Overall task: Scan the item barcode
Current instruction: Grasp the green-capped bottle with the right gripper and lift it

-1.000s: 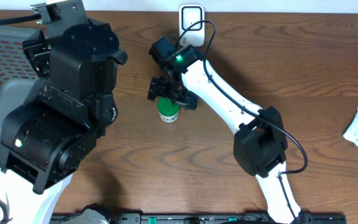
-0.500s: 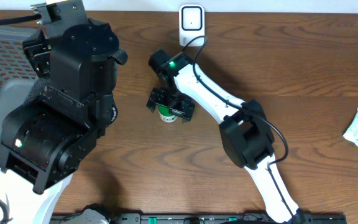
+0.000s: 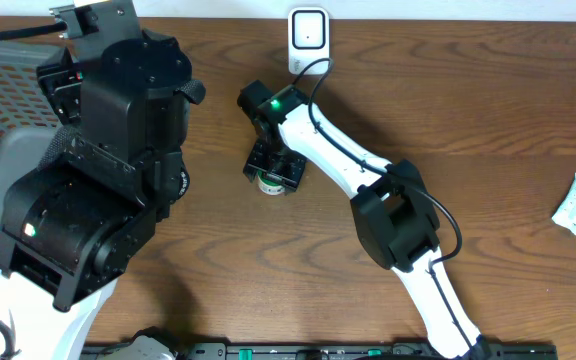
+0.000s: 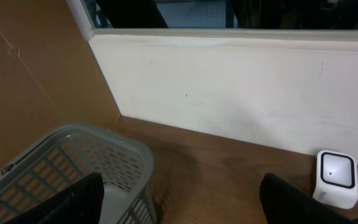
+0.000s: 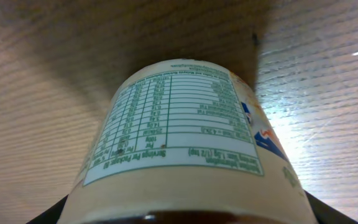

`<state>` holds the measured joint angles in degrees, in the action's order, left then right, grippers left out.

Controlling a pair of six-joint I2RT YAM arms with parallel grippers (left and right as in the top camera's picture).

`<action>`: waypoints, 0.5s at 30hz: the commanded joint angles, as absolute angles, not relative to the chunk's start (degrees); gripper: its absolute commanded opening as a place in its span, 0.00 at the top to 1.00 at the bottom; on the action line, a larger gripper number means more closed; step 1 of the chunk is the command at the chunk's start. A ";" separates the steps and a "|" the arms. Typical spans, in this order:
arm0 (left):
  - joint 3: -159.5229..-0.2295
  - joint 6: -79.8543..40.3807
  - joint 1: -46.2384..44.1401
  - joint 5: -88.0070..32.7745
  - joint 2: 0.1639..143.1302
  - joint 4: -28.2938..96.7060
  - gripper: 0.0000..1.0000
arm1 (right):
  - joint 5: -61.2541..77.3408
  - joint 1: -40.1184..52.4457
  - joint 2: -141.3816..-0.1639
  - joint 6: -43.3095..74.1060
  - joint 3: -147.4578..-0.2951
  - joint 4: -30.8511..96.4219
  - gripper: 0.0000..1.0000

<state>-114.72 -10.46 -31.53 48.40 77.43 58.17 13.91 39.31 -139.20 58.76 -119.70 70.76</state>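
Right arm (image 3: 333,150): 2 long links in glossy white shell, joined by blocky matt-black joint housings (image 3: 398,228). Black wrist unit carries 1 lit green indicator (image 3: 288,96). A thin black cable (image 3: 320,62) loops off the wrist and follows the white links, with a 2nd loop beside the elbow housing.
Right claw (image 3: 273,170): black, squat crossbar body.
Left arm (image 3: 118,150): bulky black cylindrical and boxy housings in a matt finish, 1 small pale-green light (image 3: 30,230) on the lower block, white shell (image 3: 38,315) beneath.
Left claw (image 4: 185,202): 2 dark, plain fingers (image 4: 73,202) with rounded edges.
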 commanded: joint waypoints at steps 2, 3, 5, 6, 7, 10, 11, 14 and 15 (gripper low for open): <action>-114.43 -10.33 -31.42 49.54 77.28 58.24 0.20 | 6.46 39.81 -139.74 51.22 -119.42 72.64 0.51; -114.43 -10.33 -31.42 49.56 77.28 58.24 0.20 | 4.89 39.79 -139.74 49.15 -119.42 73.38 0.51; -114.43 -10.33 -31.42 49.56 77.28 58.24 0.20 | 3.05 39.66 -139.72 45.21 -119.52 74.30 0.51; -114.43 -10.33 -31.42 49.54 77.28 58.24 0.19 | 2.13 39.42 -139.72 42.52 -119.63 75.02 0.51; -114.43 -10.33 -31.42 49.54 77.28 58.24 0.20 | 1.54 39.24 -139.72 40.32 -119.70 75.79 0.51; -114.43 -10.33 -31.42 49.56 77.28 58.24 0.20 | 0.12 38.74 -139.72 32.60 -119.79 78.74 0.49; -114.43 -10.33 -31.42 49.56 77.28 58.24 0.19 | -0.19 38.61 -139.72 30.55 -119.79 79.64 0.48; -114.43 -10.33 -31.42 49.54 77.28 58.24 0.19 | -0.84 38.06 -139.72 27.92 -119.79 81.45 0.43; -114.43 -10.35 -31.42 49.56 77.28 58.24 0.20 | -1.08 37.80 -139.72 27.77 -119.79 81.73 0.40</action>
<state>-114.72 -10.46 -31.53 48.40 77.43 58.15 2.92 38.83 -139.22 33.95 -119.77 81.17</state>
